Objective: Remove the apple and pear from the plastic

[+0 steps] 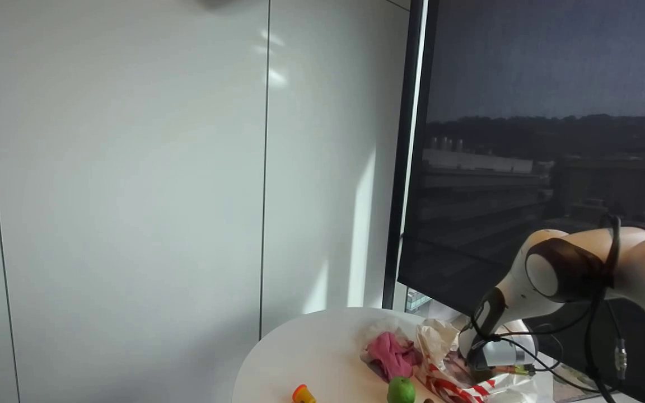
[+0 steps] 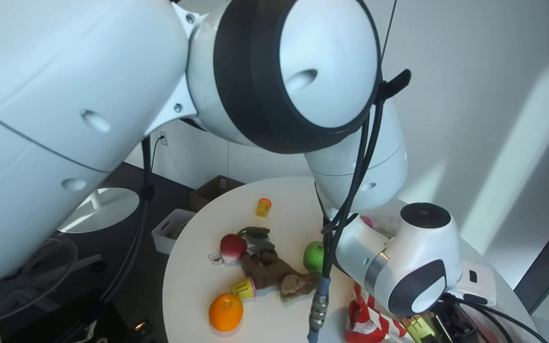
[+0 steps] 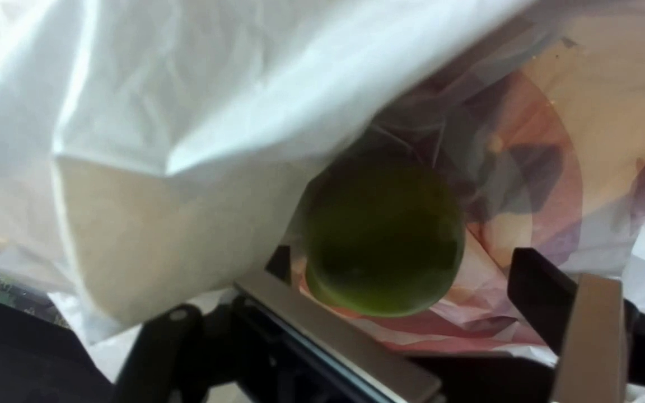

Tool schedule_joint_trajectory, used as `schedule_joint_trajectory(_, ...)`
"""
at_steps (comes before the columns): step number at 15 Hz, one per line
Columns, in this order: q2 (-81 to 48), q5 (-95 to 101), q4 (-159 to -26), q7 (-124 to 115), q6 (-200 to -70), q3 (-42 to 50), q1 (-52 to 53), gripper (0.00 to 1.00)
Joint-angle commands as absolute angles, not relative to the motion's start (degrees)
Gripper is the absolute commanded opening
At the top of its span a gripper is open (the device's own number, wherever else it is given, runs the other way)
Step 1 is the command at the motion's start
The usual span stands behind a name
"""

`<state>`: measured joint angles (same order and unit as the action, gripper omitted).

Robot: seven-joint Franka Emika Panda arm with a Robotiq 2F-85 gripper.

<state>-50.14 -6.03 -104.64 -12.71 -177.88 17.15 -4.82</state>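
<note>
A clear plastic bag with red and white stripes (image 2: pixel 365 318) lies crumpled on the round table; it also shows in an exterior view (image 1: pixel 440 383) and fills much of the wrist view (image 3: pixel 199 101). In the wrist view a dark green rounded fruit (image 3: pixel 384 240) sits in the bag's opening; whether it is the pear or an apple I cannot tell. My gripper (image 3: pixel 402 260) is open, with its fingers apart on either side of the fruit's near part. In both exterior views the fingers are hidden. A green apple-like fruit (image 2: pixel 313 256) stands on the table outside the bag, also in an exterior view (image 1: pixel 401 390).
A pink cloth (image 1: pixel 391 354) lies beside the bag. On the table (image 2: pixel 188 281) are an orange (image 2: pixel 226 313), a red round fruit (image 2: pixel 233 246), a brown toy animal (image 2: pixel 274 271), a yellow cup (image 2: pixel 243 288) and a yellow-orange cup (image 2: pixel 263 207). Cables hang from the arm.
</note>
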Motion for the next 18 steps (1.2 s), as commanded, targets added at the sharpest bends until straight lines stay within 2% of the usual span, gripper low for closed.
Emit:
schedule_joint_trajectory(1, -52.88, -7.10, -100.91, -13.57, -177.14, 17.77, -4.43, 0.75)
schedule_joint_trajectory(2, -53.07, -7.05, -100.77, -13.56, -177.07, 17.82, -4.33, 0.73)
schedule_joint_trajectory(5, -51.97, -6.91, -102.77, -14.02, -179.22, 19.88, -2.08, 0.49)
schedule_joint_trajectory(6, -51.09, -6.82, -104.05, -14.14, -179.95, 20.94, -1.01, 0.46)
schedule_joint_trajectory(11, -43.15, -7.37, -115.35, -13.68, -187.88, 28.49, 8.06, 0.46)
schedule_joint_trajectory(15, -30.50, -3.14, -124.55, -6.25, -186.20, 15.99, 2.24, 0.46)
schedule_joint_trajectory(18, -26.87, -1.46, -127.35, -3.20, -181.94, 7.46, -1.35, 0.46)
